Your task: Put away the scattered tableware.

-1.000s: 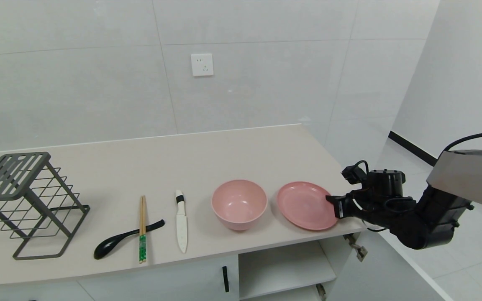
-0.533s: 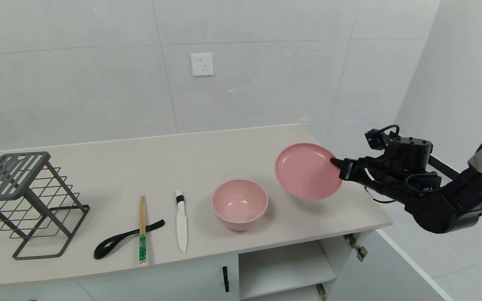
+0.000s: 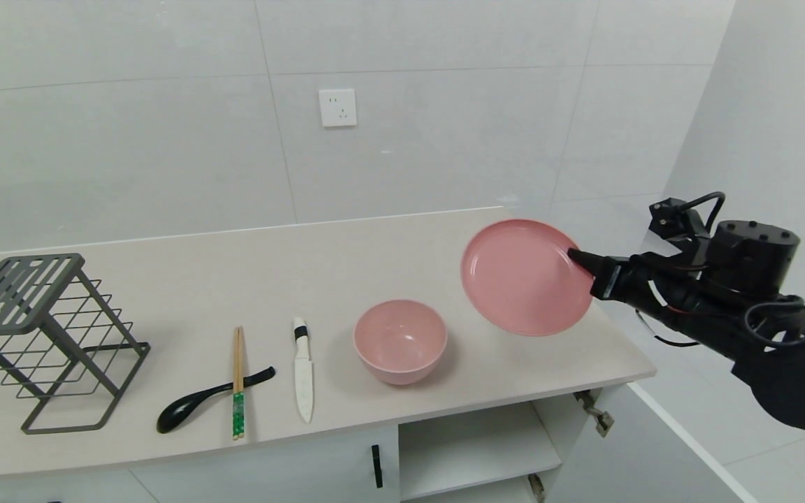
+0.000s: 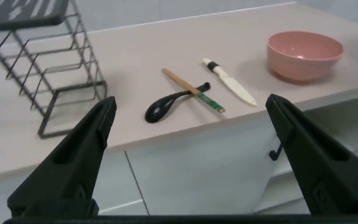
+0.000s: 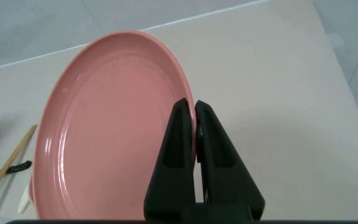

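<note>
My right gripper is shut on the right rim of a pink plate and holds it tilted in the air above the counter's right end. Its fingers pinch the plate edge. A pink bowl stands on the counter left of the plate. Further left lie a white knife, a pair of chopsticks and a black spoon. My left gripper hangs open in front of the counter, facing the spoon, the chopsticks, the knife and the bowl.
A dark wire rack stands at the counter's left end. Below the counter, an open cabinet shelf sits on the right. A tiled wall with a socket rises behind.
My right gripper lifted the pink plate off the counter, raised it up and slightly rightward, and tipped it. The bowl and cutlery stayed put.
</note>
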You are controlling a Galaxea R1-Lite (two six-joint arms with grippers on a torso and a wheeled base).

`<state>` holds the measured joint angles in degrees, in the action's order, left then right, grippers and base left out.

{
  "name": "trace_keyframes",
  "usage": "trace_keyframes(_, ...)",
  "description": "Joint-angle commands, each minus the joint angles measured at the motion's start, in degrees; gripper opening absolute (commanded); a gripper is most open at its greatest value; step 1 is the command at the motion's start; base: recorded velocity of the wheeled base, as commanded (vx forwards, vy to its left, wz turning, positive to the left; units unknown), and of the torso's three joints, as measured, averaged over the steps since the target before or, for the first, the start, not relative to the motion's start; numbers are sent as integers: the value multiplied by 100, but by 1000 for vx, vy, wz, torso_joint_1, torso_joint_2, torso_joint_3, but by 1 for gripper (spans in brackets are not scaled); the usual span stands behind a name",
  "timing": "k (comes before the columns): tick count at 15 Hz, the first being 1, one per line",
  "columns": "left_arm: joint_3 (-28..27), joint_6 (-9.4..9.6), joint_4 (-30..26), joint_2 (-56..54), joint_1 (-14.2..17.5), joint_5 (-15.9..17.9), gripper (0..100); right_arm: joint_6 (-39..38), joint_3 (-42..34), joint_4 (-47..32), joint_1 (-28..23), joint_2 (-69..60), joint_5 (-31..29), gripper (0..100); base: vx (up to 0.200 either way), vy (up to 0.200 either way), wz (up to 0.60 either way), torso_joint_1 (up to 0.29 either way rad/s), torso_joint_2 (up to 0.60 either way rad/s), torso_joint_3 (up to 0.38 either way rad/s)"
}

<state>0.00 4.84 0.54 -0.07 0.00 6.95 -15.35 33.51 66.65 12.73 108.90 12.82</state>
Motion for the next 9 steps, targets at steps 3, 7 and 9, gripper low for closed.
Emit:
trace_keyframes(3,0,70,1827,7,9,17,100,691,-829,331,2,-905,1,0,0,0,0,0,0,0)
trace_keyframes(7,-650,-1090,1309,280,-53,509,100,1095,-1013,331,19,-1459,10,0,0,0,0,0,0,0)
trace_keyframes(9,-1811,-1846,-80,1159,-149,1256,100,1104,-1286,323,28,-1811,45,0,0,0,0,0,0,0)
